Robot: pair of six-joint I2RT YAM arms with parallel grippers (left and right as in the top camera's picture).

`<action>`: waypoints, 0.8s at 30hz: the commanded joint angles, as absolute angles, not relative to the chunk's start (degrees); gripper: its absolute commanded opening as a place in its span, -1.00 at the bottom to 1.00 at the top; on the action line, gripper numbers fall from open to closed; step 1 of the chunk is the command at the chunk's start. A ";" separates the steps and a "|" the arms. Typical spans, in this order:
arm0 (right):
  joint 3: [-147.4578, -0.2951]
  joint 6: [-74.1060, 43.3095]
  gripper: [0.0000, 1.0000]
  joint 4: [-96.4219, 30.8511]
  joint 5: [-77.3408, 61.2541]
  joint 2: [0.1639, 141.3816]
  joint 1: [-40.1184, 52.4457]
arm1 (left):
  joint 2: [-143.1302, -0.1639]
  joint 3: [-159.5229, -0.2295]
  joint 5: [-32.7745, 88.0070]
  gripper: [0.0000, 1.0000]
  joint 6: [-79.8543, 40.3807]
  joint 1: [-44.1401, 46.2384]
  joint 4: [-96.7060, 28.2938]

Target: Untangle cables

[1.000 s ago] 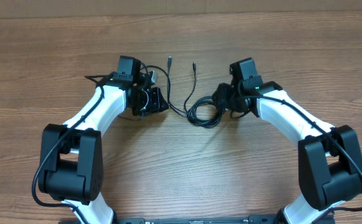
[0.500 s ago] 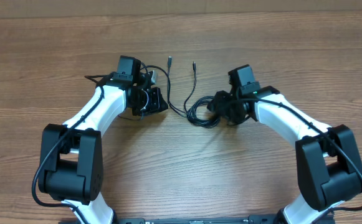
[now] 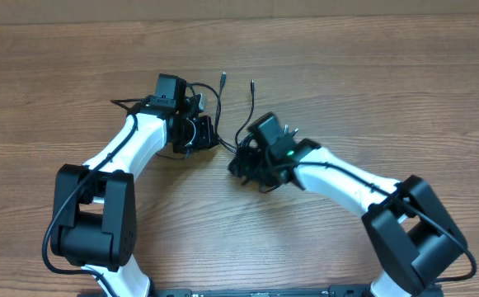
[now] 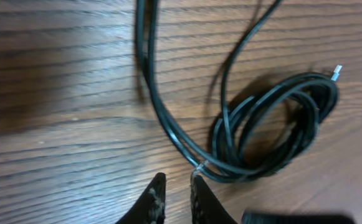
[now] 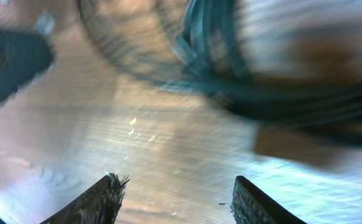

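Nearest, the two white-and-black arms rise from the close edge of the brown wood-grain table [image 3: 371, 91], thick black wires looped along their links.

The right gripper [image 3: 241, 167] reaches in towards the middle and hangs low over the coiled part of the thin black cables [image 4: 314, 118], covering most of that coil from overhead. Its wrist view is blurred, yet the two fingers of the right gripper [image 5: 174, 183] stand wide apart with only bare wood between them. The cables [image 5: 280, 93] lie as a dark smear beyond the fingertips, not held.

Just beside it, the left gripper [image 3: 208, 134] points at the same bundle. In its wrist view the jaws of the left gripper [image 4: 177, 180] are almost together, with a narrow slit between them and nothing in it. One strand runs right past a fingertip [image 4: 197, 180] into the coil; whether it touches I cannot tell. A small silvery plug tip [image 4: 336, 71] juts from the coil's far side.

Farther out, two loose strands run away from the bundle and end in small plug tips [image 3: 224, 77] lying apart on the wood. A pale tan strip [image 3: 223, 8] lies beyond the table's far edge.
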State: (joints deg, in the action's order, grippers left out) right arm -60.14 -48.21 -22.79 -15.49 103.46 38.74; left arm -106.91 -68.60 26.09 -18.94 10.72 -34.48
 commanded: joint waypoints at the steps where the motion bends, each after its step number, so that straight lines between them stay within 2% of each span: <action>1: -59.96 -51.03 0.12 -22.28 -11.40 103.11 41.50 | -106.28 -68.51 23.42 -0.70 -18.50 9.56 -34.74; 6: -62.04 -49.95 0.12 -25.50 -10.33 103.09 41.15 | -106.28 -68.53 23.81 -0.59 -19.53 6.87 -35.94; 13: -72.29 -38.50 0.15 -41.04 -10.31 103.09 33.85 | -106.28 -68.51 26.76 -0.46 -19.55 6.20 -35.97; 17: -72.71 -33.76 0.28 -40.69 -7.25 103.22 30.87 | -106.28 -68.51 26.85 -0.44 -19.53 7.27 -35.81; 20: -72.71 -29.36 0.46 -40.05 -0.49 103.33 29.87 | -106.28 -68.51 26.83 -0.43 -19.53 7.94 -35.66; 24: -72.71 -19.92 0.49 -36.45 2.15 103.39 29.71 | -106.28 -68.51 26.83 -0.42 -19.51 8.29 -35.53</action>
State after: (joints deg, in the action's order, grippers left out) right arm -71.99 -29.15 -37.95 -2.24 103.46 29.67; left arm -106.91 -68.60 25.96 -19.38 7.90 -35.88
